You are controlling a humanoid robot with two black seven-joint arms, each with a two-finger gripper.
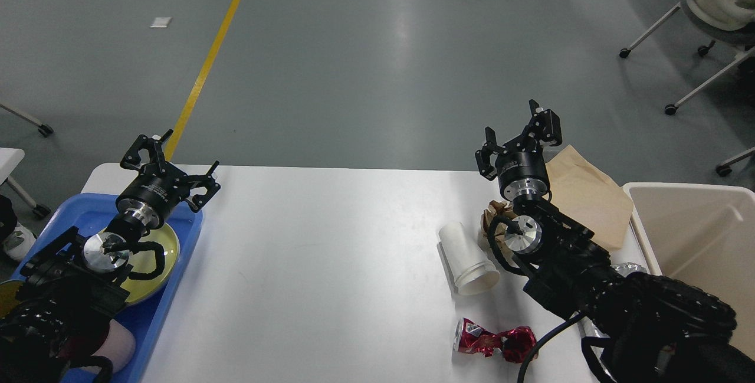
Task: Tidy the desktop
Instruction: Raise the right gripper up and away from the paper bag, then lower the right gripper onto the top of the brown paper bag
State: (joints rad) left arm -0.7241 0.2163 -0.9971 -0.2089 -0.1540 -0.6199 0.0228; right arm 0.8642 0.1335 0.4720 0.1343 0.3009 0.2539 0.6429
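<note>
The white desktop [318,265] fills the lower middle of the head view. On its right part lie a white paper cup on its side [467,258], a crushed red can [494,341], a crumpled brown paper scrap [491,218] and a brown paper bag [590,194]. My right gripper [519,135] is open and empty, raised above the desktop's far right edge, beyond the cup. My left gripper [171,164] is open and empty, raised above the far left corner, over the edge of the blue tray.
A blue tray [177,265] at the left holds a yellow-green plate [154,253] and a pink item [115,347]. A beige bin [696,235] stands at the desktop's right. A crumpled silvery scrap [626,267] lies by my right arm. Chairs [714,11] stand on the floor at the far right.
</note>
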